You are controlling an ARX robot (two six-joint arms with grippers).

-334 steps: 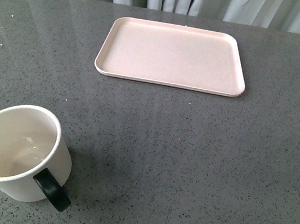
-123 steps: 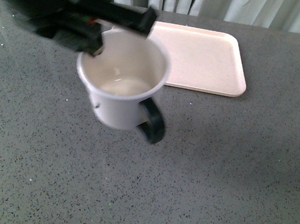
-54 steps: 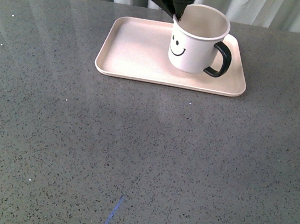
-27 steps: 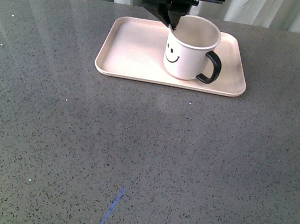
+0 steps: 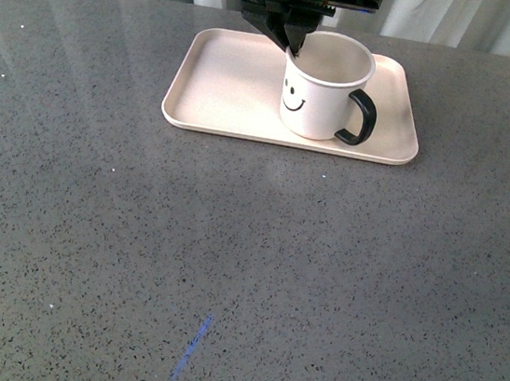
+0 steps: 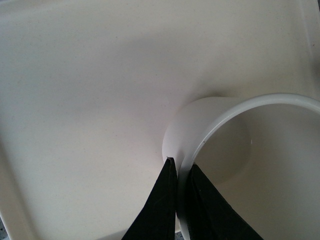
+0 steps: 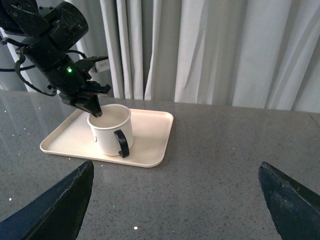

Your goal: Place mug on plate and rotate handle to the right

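My left gripper [image 5: 291, 47] is clamped on the rim of the mug [image 5: 321, 101]. In the left wrist view [image 6: 179, 167] one black jaw lies against the outside wall and the other sits inside the cup, with the thin cream wall pinched between them. From the front camera the grip is on the far-left part of the rim, roughly opposite the handle [image 5: 359, 118].

The mug stands upright, mouth up, and its base appears to rest on the plate [image 5: 221, 87], in the right half and toward the near edge. The handle points right and a little toward me. The smiley face [image 5: 292, 96] looks toward the front-left. The plate lies flat on the grey speckled table [image 5: 227, 262], its long side running left to right, close to the pale curtains [image 7: 225, 50].

My right gripper [image 7: 175, 170] hangs over the table well apart from the plate. Its jaws are spread wide and hold nothing.
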